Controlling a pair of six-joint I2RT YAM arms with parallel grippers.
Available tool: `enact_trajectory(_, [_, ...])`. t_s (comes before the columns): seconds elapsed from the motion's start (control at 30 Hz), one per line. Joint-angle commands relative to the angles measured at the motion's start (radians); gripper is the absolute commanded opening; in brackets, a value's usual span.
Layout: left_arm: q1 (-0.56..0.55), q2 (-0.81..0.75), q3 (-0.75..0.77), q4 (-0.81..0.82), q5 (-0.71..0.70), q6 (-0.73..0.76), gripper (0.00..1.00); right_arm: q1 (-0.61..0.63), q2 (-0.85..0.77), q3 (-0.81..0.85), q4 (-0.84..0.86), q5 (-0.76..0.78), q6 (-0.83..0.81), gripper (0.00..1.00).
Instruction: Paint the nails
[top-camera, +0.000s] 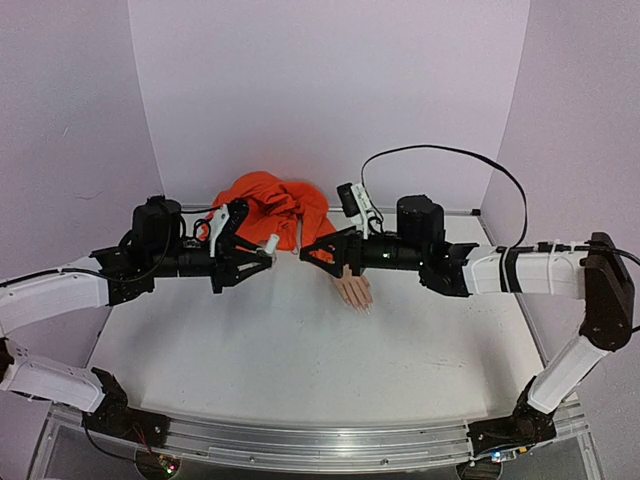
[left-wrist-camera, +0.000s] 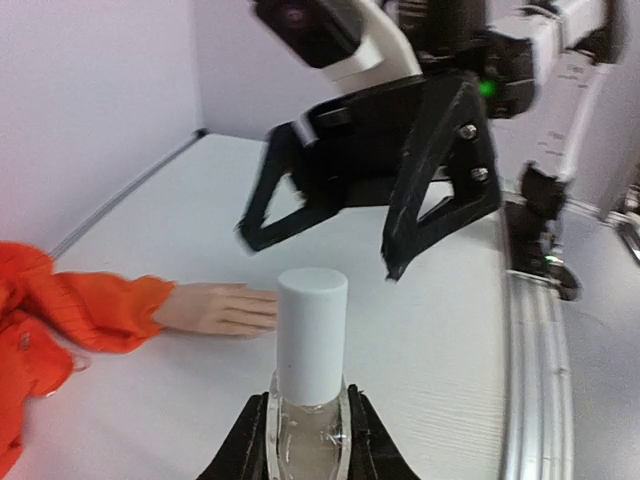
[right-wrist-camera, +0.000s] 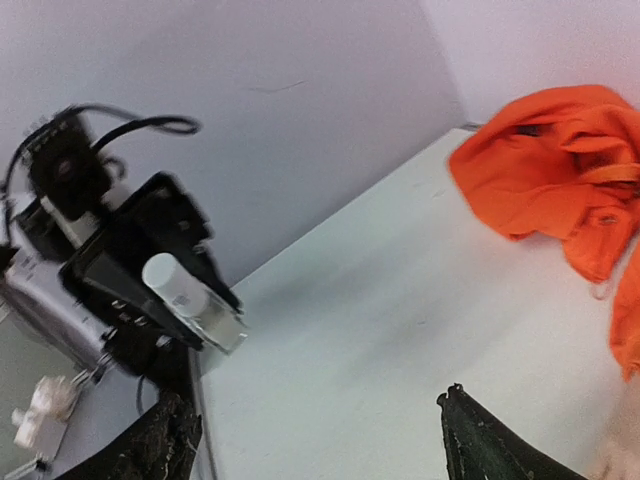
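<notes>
A flesh-coloured mannequin hand (top-camera: 354, 288) lies on the table, its orange sleeve (top-camera: 275, 208) bunched behind it; it also shows in the left wrist view (left-wrist-camera: 215, 307). Its nails are too small to make out. My left gripper (top-camera: 266, 246) is shut on a small clear bottle (left-wrist-camera: 308, 400) with a white cap (left-wrist-camera: 312, 330), held above the table left of the hand. The bottle shows in the right wrist view (right-wrist-camera: 190, 300). My right gripper (top-camera: 308, 250) is open and empty, facing the bottle's cap from the right, a short gap apart.
The orange garment (right-wrist-camera: 560, 170) lies heaped at the back against the rear wall. Purple walls close in the left, back and right. A metal rail (top-camera: 320, 445) runs along the near table edge.
</notes>
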Motion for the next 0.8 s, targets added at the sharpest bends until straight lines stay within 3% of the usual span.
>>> enact_trajectory(0.0, [0.001, 0.064, 0.108, 0.053, 0.506, -0.045, 0.00, 0.035, -0.044, -0.007, 0.196, -0.436, -0.048, 0.82])
enact_trajectory(0.13, [0.000, 0.101, 0.126, 0.054, 0.601, -0.065, 0.00, 0.037, -0.021, -0.001, 0.277, -0.505, 0.003, 0.68])
enact_trajectory(0.4, [-0.002, 0.128, 0.138, 0.054, 0.655, -0.088, 0.00, 0.066, 0.055, 0.102, 0.309, -0.539, 0.021, 0.46])
enact_trajectory(0.77, [-0.007, 0.131, 0.140, 0.054, 0.643, -0.097, 0.00, 0.111, 0.121, 0.198, 0.293, -0.570, 0.019, 0.26])
